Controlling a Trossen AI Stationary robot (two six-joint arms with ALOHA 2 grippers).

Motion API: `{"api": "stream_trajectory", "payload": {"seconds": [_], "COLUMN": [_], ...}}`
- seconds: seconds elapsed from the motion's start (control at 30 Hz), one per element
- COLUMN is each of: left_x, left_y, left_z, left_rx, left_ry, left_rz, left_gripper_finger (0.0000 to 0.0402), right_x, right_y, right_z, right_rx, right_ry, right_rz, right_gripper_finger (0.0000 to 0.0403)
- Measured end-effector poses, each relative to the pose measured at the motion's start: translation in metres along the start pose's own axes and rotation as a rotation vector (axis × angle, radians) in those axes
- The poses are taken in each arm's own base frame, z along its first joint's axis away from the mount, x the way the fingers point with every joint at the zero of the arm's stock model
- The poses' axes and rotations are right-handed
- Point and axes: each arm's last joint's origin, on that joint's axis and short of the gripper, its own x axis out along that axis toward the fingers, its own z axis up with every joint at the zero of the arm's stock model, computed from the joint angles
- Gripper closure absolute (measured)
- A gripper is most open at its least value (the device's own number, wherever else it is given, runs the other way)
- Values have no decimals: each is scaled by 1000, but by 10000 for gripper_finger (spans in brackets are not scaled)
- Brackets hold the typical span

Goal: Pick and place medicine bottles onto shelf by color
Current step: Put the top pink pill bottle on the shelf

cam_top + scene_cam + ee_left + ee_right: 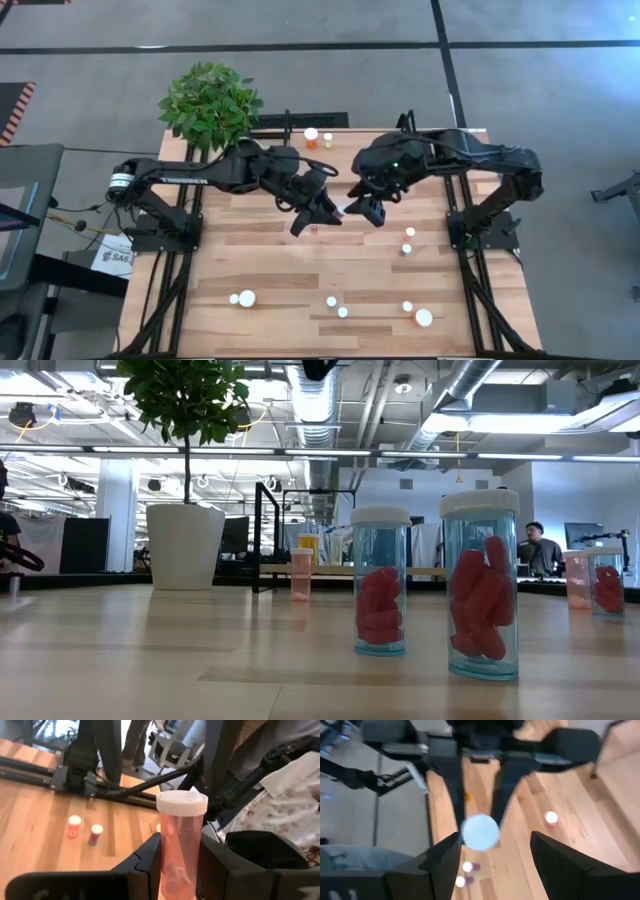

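Pinkish-red medicine bottle [179, 851] upright, clamped between left gripper [181, 870] fingers, mid-table, short of the shelf [318, 140]. Right gripper [492, 852] spread apart, empty, apparently just beside its white cap [480, 832].

We see both arms meeting above the table's [270, 250] middle, a bottle [178, 851] between the left fingers [148, 865]. The plant [210, 103] stands at the far left corner, the shelf [300, 121] beside it; other bottles [246, 298] dot the near edge.
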Motion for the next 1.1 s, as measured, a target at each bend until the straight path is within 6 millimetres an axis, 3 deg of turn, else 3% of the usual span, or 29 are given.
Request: {"api": "stream_trajectory", "payload": {"seconds": [0.67, 1.1], "left_x": [-1, -4], "left_y": [1, 7], "left_z": [-1, -1], "left_rx": [0, -7], "left_ry": [23, 31], "left_rz": [-12, 8], "left_gripper_finger": [317, 317], "right_x": [31, 31], "right_y": [2, 1], "right_z": [6, 3], "right_rx": [-49, -46], "right_ry": [20, 48], "right_rz": [31, 15], "right_gripper_finger": [148, 234]}}
